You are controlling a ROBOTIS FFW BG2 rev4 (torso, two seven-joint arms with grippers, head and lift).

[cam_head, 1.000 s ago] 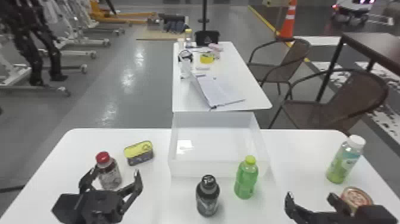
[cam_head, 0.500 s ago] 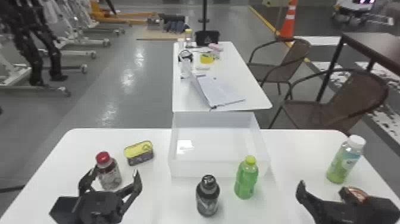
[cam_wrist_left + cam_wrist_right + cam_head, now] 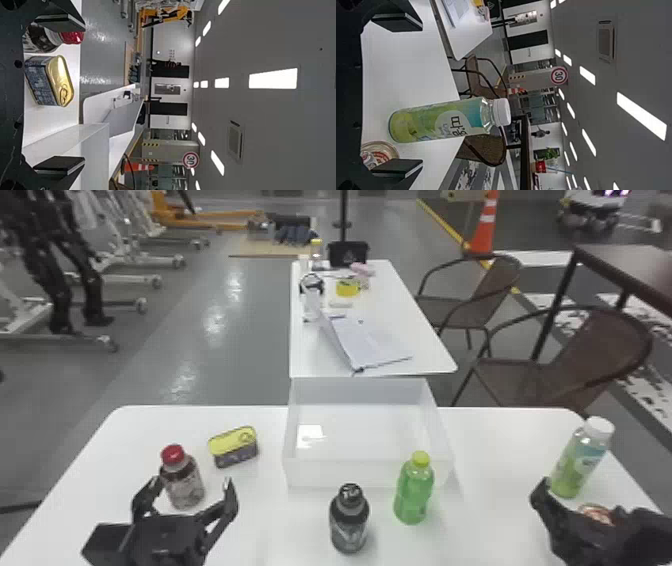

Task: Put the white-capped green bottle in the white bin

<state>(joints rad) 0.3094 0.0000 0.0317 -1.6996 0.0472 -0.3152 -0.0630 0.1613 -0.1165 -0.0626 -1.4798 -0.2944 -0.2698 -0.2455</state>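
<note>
The white-capped green bottle (image 3: 580, 457) stands upright at the table's right side, beyond my right gripper (image 3: 577, 500). In the right wrist view the bottle (image 3: 439, 120) lies between the lines of the spread fingers of my right gripper (image 3: 397, 99), farther out and untouched. The white bin (image 3: 367, 474) sits at the middle of the table's far edge. My left gripper (image 3: 185, 485) is parked open at the left, near the red-capped bottle (image 3: 182, 482); in the left wrist view this left gripper (image 3: 59, 93) has nothing held.
A dark bottle (image 3: 349, 520) and a yellow-green-capped bottle (image 3: 414, 490) stand in front of the bin. A yellow-topped can (image 3: 233, 446) is left of it. A round can (image 3: 595, 514) lies by my right gripper. Another table (image 3: 400, 325) stands behind.
My right gripper has shifted to the right over the past second, its left finger moving closer to the white-capped bottle. My left arm and the objects have stayed put.
</note>
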